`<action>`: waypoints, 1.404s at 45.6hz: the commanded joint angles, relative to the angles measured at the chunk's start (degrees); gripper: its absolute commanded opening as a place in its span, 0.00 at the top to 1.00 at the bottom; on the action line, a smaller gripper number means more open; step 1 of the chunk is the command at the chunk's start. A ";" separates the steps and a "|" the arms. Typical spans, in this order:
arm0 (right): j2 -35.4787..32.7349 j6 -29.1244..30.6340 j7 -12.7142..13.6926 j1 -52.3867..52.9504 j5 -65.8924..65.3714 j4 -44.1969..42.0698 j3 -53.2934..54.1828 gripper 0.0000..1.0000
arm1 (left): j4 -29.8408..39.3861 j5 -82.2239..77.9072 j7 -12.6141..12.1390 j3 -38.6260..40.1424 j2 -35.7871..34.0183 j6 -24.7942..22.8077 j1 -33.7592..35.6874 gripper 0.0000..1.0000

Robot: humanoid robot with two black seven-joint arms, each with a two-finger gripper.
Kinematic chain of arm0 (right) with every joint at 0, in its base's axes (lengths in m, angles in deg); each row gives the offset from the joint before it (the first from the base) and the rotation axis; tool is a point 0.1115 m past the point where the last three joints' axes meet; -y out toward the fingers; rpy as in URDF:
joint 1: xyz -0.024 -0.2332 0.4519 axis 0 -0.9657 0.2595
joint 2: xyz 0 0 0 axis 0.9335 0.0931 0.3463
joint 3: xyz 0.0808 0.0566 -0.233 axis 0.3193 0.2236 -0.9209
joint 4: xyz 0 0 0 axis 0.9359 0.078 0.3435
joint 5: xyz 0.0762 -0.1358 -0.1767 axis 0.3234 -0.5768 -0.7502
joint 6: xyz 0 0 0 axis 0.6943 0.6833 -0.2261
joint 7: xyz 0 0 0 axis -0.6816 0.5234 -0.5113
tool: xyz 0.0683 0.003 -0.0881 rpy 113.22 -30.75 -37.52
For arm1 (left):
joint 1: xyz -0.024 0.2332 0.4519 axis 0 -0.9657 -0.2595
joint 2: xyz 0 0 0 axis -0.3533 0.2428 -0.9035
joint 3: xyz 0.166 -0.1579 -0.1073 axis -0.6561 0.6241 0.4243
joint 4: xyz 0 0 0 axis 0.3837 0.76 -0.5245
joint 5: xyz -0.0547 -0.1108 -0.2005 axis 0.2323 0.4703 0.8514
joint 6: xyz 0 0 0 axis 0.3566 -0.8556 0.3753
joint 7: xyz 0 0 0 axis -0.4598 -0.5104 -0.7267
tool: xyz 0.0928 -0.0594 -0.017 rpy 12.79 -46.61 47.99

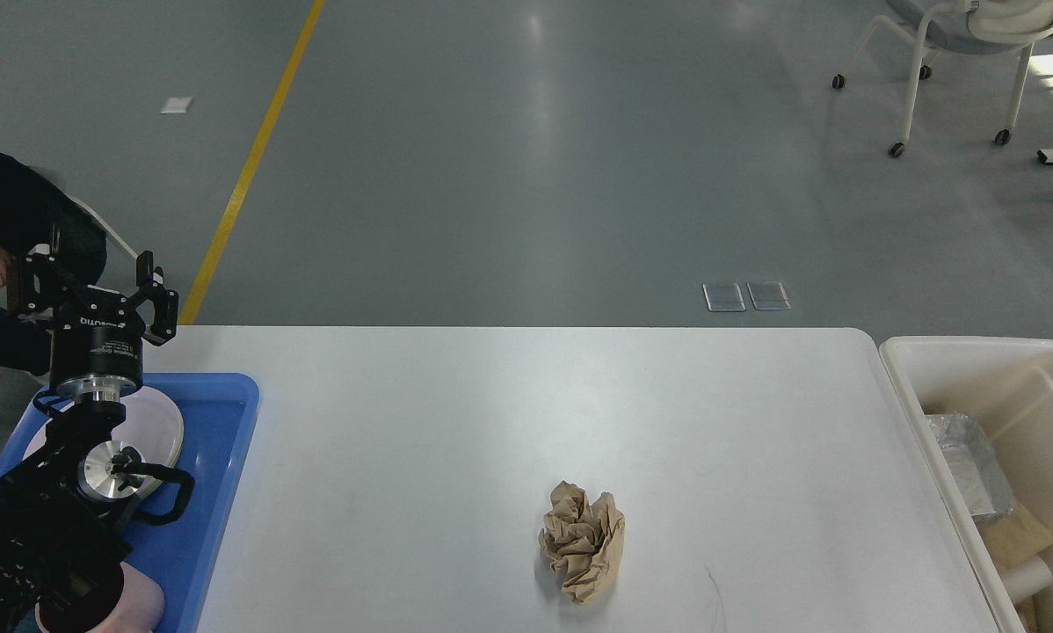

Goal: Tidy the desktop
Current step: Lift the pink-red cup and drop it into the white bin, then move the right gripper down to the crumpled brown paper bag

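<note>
The white desk (491,422) fills the lower view, its far edge and rounded right corner fully visible, most of its surface bare. A crumpled brown paper wad (584,543) lies alone near the front centre. At the left edge, a blue tray (228,457) holds a white plate (162,426); above it hangs the left gripper (96,281), jaws spread, holding nothing. Beside the right edge, a cream bin (948,378) contains foil (966,466) and mixed scraps.
</note>
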 commanded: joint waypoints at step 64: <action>5.99 48.58 -0.16 58.44 0.59 49.81 -2.80 0.00 | 0.00 0.00 0.06 0.00 0.00 0.00 0.00 0.03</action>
